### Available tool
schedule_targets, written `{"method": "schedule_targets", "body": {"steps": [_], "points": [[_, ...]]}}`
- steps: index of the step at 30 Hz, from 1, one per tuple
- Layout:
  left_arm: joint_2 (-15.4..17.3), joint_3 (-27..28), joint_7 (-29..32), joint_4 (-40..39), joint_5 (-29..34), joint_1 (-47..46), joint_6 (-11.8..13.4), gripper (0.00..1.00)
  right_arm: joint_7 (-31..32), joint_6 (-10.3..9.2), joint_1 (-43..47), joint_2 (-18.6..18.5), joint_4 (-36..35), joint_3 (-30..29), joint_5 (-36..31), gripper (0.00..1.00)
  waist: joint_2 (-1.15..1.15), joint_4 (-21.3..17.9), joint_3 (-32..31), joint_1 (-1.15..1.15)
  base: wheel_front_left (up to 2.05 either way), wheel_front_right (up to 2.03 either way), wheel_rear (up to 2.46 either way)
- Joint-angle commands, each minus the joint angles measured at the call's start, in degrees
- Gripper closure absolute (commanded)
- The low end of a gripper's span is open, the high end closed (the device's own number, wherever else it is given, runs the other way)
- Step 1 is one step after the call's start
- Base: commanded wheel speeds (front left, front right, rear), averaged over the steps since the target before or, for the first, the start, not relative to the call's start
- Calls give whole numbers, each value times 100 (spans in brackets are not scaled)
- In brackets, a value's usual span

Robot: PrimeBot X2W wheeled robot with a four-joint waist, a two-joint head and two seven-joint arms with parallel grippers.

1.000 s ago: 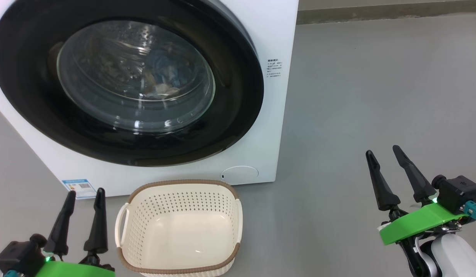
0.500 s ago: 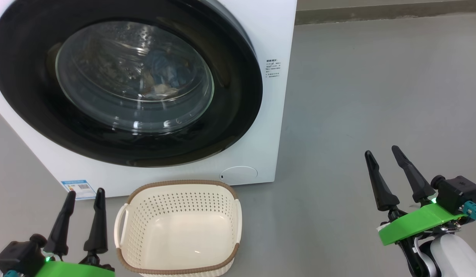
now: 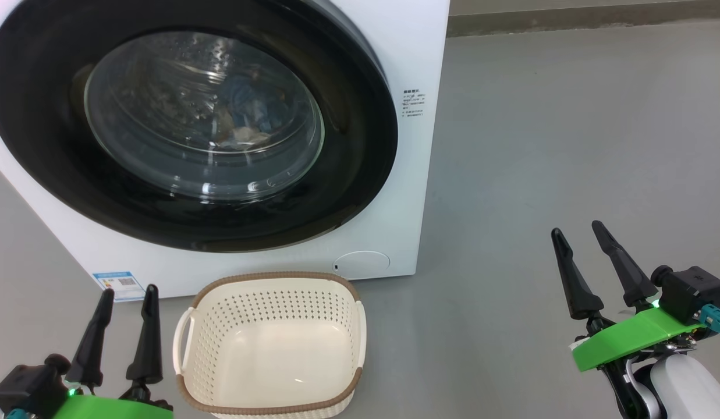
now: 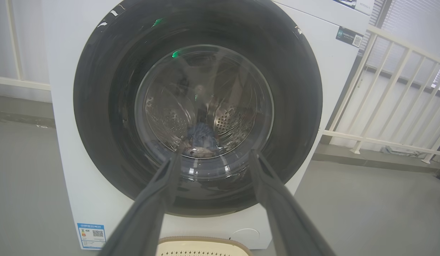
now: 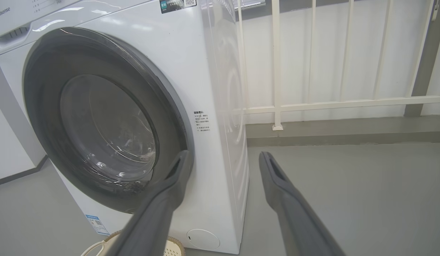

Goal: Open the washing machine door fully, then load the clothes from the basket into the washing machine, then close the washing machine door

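Jaws wide on both arms; wrist views add a white railing point(image 5: 275, 64)

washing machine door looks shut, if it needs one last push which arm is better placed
Left, probably. The left gripper is open, empty and points straight at the washing machine door in its wrist view. The right gripper, also open, sits past the washing machine's right edge, over the floor.
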Motion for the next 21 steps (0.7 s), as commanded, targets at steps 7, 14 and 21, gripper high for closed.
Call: {"method": "schedule_targets", "body": {"steps": [7, 14, 21], "points": [[1, -12, 0, 9, -2, 0, 0, 100, 0, 0, 0, 2, 11, 1, 0, 100, 0, 3, 9, 0, 0, 0, 0], [-215, -62, 49, 257, -139, 149, 2, 100, 63, 1, 210, 195, 280, 6, 150, 100, 0, 7, 7, 1, 0, 0, 0], [-268, 12, 167, 256, -479, 140, 0, 100, 173, 0, 236, 242, 254, -85, 524, 100, 0, 17, -4, 3, 0, 0, 0]]}}
